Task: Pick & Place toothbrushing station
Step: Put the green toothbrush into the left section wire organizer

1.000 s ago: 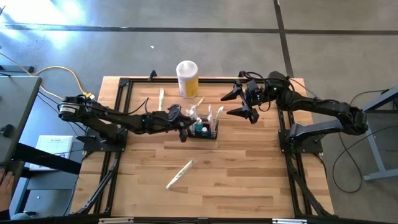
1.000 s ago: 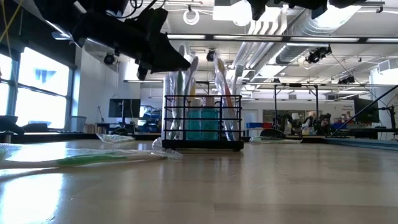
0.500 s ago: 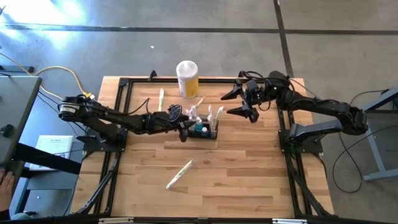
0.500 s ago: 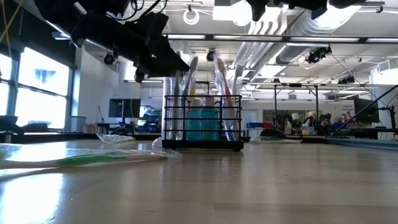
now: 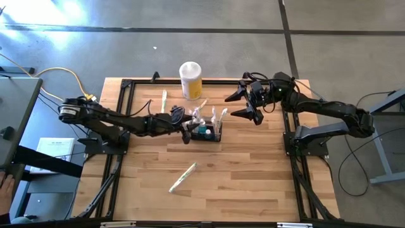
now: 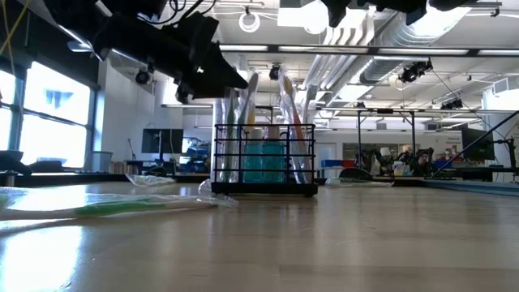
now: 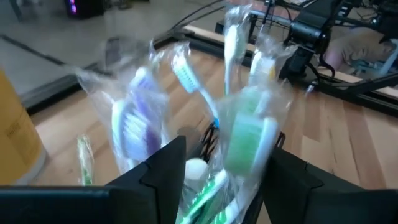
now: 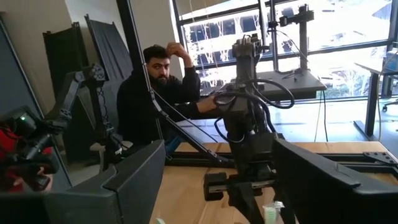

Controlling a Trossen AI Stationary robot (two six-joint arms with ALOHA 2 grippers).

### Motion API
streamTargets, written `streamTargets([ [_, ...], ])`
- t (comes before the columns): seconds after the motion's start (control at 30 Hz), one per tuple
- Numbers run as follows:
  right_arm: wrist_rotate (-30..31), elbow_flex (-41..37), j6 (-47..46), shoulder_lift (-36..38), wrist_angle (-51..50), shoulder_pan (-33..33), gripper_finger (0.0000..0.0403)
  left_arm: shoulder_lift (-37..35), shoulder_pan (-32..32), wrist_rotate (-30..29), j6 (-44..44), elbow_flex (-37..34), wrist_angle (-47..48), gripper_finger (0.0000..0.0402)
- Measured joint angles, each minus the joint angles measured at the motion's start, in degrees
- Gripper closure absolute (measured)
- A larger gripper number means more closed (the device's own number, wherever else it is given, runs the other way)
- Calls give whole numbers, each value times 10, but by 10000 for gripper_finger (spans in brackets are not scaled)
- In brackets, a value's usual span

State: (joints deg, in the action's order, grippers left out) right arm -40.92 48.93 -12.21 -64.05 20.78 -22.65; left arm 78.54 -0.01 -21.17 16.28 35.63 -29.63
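Grey concrete floor [image 5: 190, 16]; big bright windows [image 6: 45, 101].

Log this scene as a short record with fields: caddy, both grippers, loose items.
caddy: black wire caddy upright mid-table, holding wrapped toothbrushes
left gripper: at the caddy's left side, fingers apart, holding nothing
right gripper: open, raised behind and right of the caddy
canister: at the back edge
loose items: wrapped brush in front; another beside the canister

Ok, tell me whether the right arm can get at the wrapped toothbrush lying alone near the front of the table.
Probably yes. The right pincer hangs open at the back right, and the wrapped toothbrush lies alone on bare wood. The black basket and left pincer sit behind it, off the likely path.
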Motion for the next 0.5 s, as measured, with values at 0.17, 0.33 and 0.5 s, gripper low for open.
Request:
streamTargets([
  [0.17,0,0,0,0,0,0,114,-17,0,0,-47,0,-3,223],
  [0.33,0,0,0,0,0,0,114,-37,0,0,-74,0,-7,223],
  [0.5,1,0,0,0,0,0,114,-55,0,0,-113,0,-8,223],
])
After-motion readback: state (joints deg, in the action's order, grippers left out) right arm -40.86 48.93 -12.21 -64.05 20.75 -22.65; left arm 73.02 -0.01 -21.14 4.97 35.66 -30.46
